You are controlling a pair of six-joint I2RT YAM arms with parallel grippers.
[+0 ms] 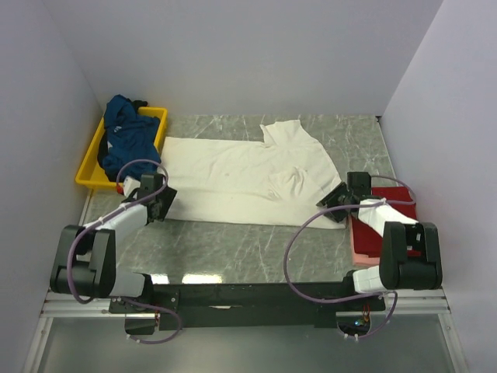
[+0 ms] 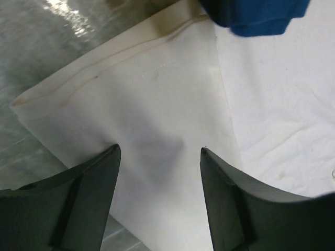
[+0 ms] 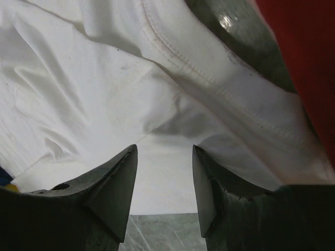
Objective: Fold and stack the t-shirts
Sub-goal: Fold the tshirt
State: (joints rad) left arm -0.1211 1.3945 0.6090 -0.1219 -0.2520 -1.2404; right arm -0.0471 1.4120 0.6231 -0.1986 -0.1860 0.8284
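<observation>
Right arm (image 1: pixel 405 250) is partly hiding a red cloth t-shirt (image 1: pixel 400 196); left pincer (image 2: pixel 159 151) and right pincer (image 3: pixel 164 149) are hovering spread over a cream-white cloth t-shirt (image 1: pixel 241 175) on the marbled counter (image 1: pixel 233 249)

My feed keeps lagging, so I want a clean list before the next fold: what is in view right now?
cream-white t-shirt: one, cream-white, spread flat across the middle of the table
teal-blue t-shirt: one, dark teal-blue, bunched in the tray
red t-shirt: one, red, folded at the right edge, on top of the pink one
pale pink t-shirt: one, pale pink, under the red one
yellow tray: one, yellow, far left corner
table: one, grey-green marbled
left gripper: black, open over the cream shirt's near-left corner
right gripper: black, open over its near-right edge
</observation>
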